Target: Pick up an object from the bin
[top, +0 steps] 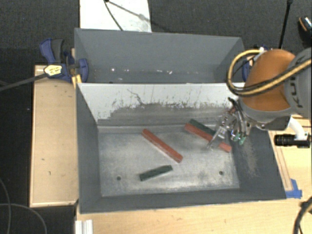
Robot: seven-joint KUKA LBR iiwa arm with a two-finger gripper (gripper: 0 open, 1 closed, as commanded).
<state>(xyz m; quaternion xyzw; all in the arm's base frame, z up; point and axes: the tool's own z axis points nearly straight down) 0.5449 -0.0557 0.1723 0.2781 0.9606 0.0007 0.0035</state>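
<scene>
1. The gripper (220, 136) is low at the right end of the bin. I cannot tell whether it is apart or together.
2. Right at it lies a reddish flat bar (225, 147), with a dark green flat bar (201, 125) touching that bar's far side.
3. Both bars rest on the floor, so I judge that the pick is not yet done. Gripping and lifting remain.
4. The grey metal bin (161, 106) also holds a longer reddish strip (162, 145) in the middle. A short dark green stick (156, 172) lies nearer the front, well apart from the gripper.
</scene>
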